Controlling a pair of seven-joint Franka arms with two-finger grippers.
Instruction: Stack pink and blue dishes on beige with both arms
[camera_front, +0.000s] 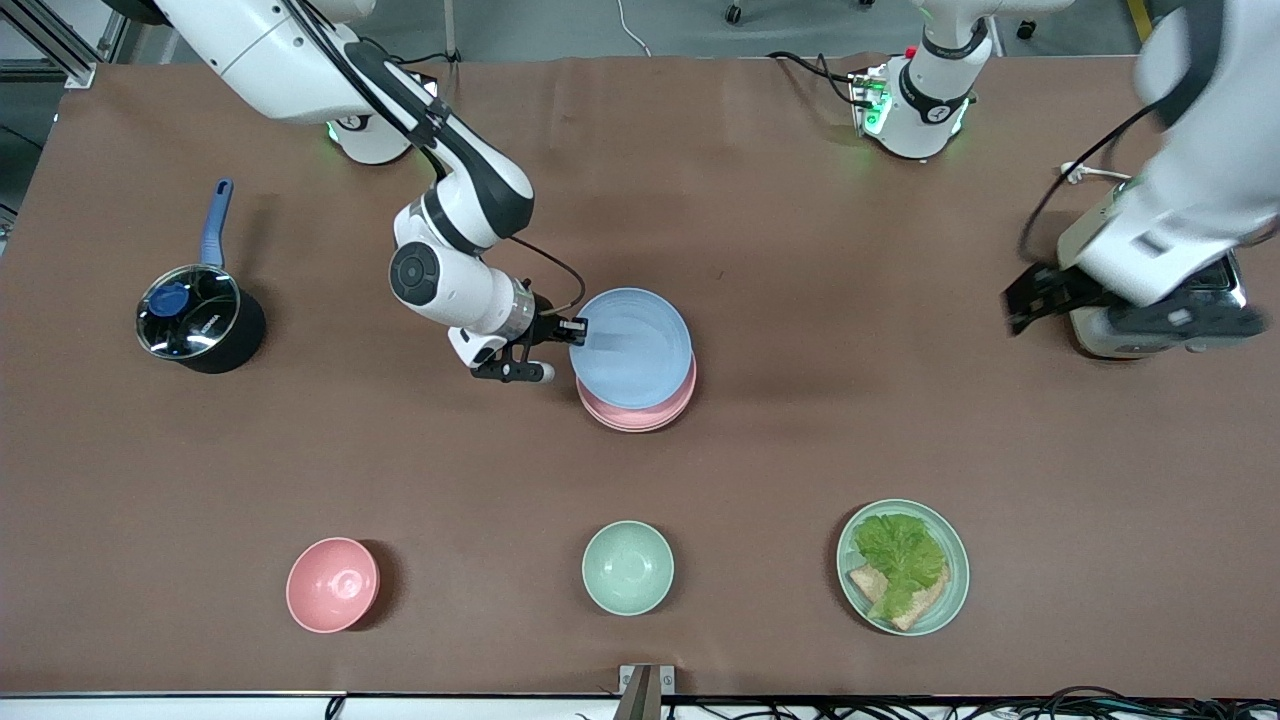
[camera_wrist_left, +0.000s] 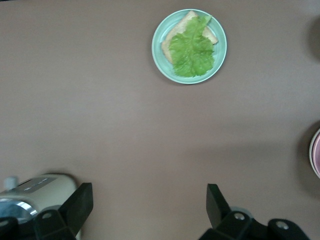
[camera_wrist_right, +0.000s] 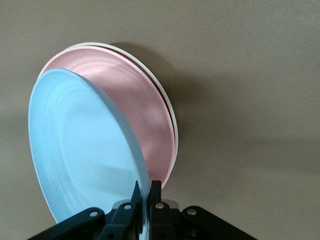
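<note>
Right claw (camera_front: 572, 334) pinching the blue plate (camera_front: 632, 347) by its nine o'clock rim, holding it tilted just above the pink plate (camera_front: 640, 412) on the beige plate (camera_wrist_right: 167, 107); left claw (camera_wrist_left: 150, 202) spread, moving over the toaster (camera_wrist_left: 35, 192)

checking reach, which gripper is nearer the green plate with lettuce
Left. The left gripper hangs open above the table by the toaster, facing the green plate; the right gripper grips the blue plate.

A brown-covered table (camera_front: 760, 250) stands on a grey floor (camera_front: 560, 30), evenly lit.
</note>
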